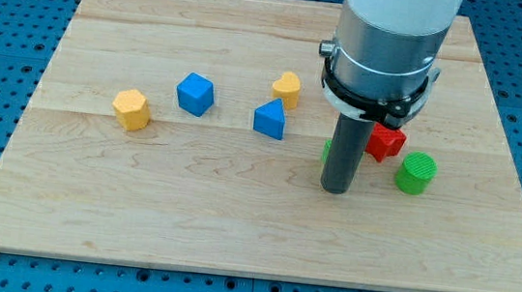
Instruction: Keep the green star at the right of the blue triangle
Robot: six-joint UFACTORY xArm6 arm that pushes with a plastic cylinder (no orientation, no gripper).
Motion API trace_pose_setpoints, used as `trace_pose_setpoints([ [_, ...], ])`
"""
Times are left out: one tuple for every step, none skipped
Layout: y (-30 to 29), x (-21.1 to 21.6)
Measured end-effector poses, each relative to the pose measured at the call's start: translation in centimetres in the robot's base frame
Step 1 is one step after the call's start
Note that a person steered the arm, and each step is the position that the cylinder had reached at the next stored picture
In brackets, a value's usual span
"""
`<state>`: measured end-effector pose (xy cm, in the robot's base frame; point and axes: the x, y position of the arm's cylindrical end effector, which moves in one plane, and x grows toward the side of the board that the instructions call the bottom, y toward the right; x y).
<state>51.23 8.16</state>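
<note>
The blue triangle (270, 120) lies near the middle of the wooden board (137, 211). The green star (326, 151) is to its right, and only a sliver shows at the left edge of my rod. My tip (336, 188) rests on the board in front of the star, right of and below the triangle. I cannot tell whether the tip touches the star.
A red block (387, 142) sits just right of the rod, with a green cylinder (416, 173) to its lower right. A yellow block (286, 88) lies above the triangle. A blue cube (195, 93) and a yellow hexagon (132, 109) lie to the left.
</note>
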Motion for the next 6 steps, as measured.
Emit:
trace_pose_setpoints([
  [0.8,0.7],
  [2.3,1.3],
  [2.6,-0.7],
  [2.5,-2.6],
  [2.5,-3.6],
  [2.5,-3.6],
])
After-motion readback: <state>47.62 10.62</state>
